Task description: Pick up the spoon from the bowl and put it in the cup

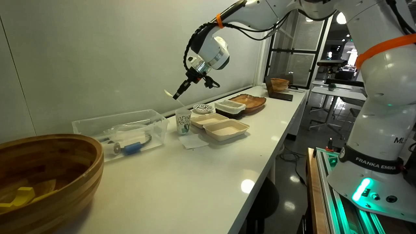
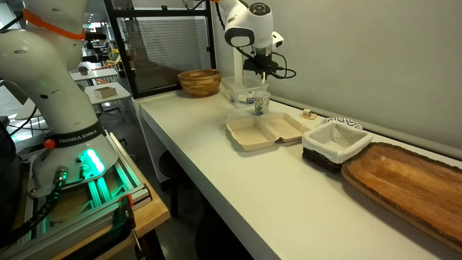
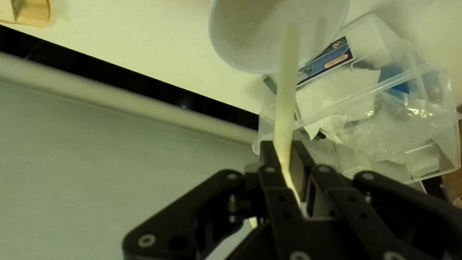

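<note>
One pale spoon [image 3: 287,90]: pinched between the fingers [image 3: 269,155], its free end directed to the mouth of the cup [image 1: 183,123], probably so that it can slide in; if the tip is inside, I cannot tell.
One cup: upright on the bench [image 1: 182,182], ready to receive.
Boxes: one clear box [image 1: 159,125], one takeaway box [image 1: 227,130], lid open.
Basket [image 2: 321,158], wooden tray [image 2: 408,180]: one of each.

A pale spoon [image 3: 284,112] slants above the upright, patterned cup [image 1: 183,123].

The spoon [image 3: 286,94] is cream, the cup [image 1: 183,122] green-patterned
</note>
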{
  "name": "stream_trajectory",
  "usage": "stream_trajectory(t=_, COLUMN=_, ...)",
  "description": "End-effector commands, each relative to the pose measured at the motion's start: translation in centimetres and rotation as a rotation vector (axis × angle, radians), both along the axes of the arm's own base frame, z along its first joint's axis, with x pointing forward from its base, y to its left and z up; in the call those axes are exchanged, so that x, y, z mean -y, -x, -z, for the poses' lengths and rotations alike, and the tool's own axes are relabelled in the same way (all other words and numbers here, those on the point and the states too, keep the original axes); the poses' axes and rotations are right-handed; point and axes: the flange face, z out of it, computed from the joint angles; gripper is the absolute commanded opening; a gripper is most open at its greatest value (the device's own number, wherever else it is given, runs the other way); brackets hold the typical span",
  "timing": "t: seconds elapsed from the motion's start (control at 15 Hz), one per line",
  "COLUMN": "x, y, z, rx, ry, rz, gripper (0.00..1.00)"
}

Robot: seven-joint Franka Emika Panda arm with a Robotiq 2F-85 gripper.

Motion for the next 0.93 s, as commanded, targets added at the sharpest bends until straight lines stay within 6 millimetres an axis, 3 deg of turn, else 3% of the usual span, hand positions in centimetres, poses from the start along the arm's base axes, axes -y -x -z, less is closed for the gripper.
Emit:
stream_trajectory(t=0.0, x=0.6, y=0.9, z=1.6, rx=0.053, ry=0.003, rz=0.004, gripper=0.04)
stream_trajectory(t=0.73, x=1.7, y=3.0, z=7.5, rx=0.063, ry=0.018, rz=-0.011, gripper=0.04)
stream_trajectory(t=0.8, x=1.7, y=3.3, z=7.7, rx=0.048, ry=0.021, rz=-0.007, gripper=0.4)
stream_trajectory(t=0.87, x=1.5, y=3.7, z=7.6, rx=0.033, ry=0.022, rz=0.0, gripper=0.42)
